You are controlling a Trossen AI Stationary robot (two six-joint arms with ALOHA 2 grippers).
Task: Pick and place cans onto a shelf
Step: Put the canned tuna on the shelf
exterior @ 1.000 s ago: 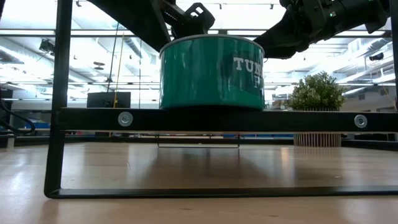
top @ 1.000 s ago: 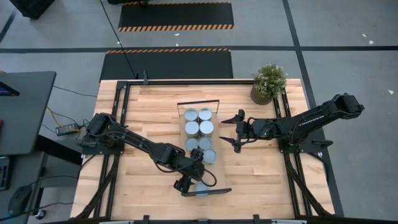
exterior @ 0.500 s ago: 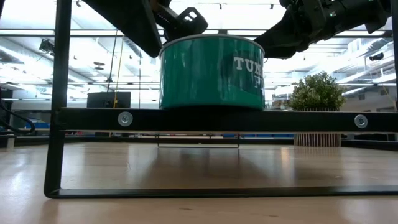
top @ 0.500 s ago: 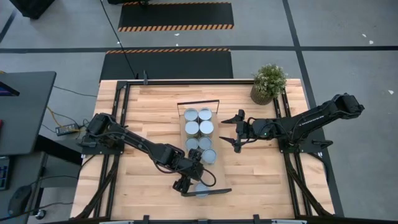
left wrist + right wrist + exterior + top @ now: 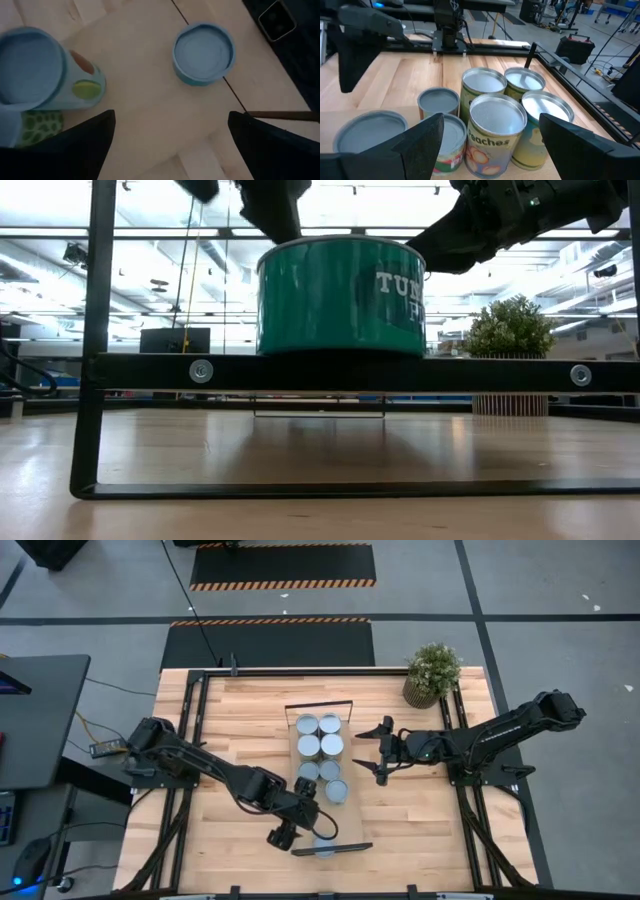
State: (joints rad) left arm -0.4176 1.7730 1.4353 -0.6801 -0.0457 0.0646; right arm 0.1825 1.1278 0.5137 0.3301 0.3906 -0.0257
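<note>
Eight cans (image 5: pixel 320 748) upright on shelf (image 5: pixel 300 765), axes vertical, tops up. Left end effector (image 5: pixel 297 835) spread above the near-end can (image 5: pixel 325 845); right end effector (image 5: pixel 377 752) spread beside shelf.

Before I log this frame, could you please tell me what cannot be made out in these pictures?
- Low view: the teal can fills the shelf front, hiding every can behind it.
- Low view: its label is cut off at the can's curve.
- High view: the left pincer partly covers the can below it.
</note>
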